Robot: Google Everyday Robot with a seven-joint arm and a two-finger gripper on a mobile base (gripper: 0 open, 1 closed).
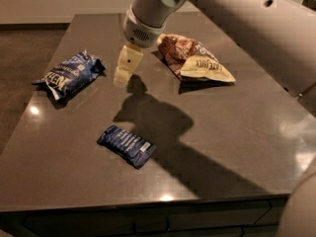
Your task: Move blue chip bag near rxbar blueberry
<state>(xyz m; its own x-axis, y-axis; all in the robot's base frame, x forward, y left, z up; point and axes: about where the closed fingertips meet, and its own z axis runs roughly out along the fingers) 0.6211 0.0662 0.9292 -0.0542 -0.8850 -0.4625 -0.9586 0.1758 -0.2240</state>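
Dark grey counter (232,132): three packets are carried on it, all well apart from one another.
Position of the blue chip bag (71,74): it is laid flat near the left edge of the counter, and it is neither gripped nor lifted.
Position of the rxbar blueberry (126,145): it is found toward the front edge, well apart from the bag, with bare counter between the two.
Bystander: a brown and cream chip bag (195,60) is set at the back, right of the arm, and is judged no part of the job.
Hand (120,77): it is held low over the counter just right of the blue chip bag, between the two bags, and neither is touched as far as can be seen. Whether it is apart or together cannot be told.
Done: only the placing of the hand near the bag is judged achieved.
Left: the bag is to be grasped, carried toward the bar, and set down close beside it.
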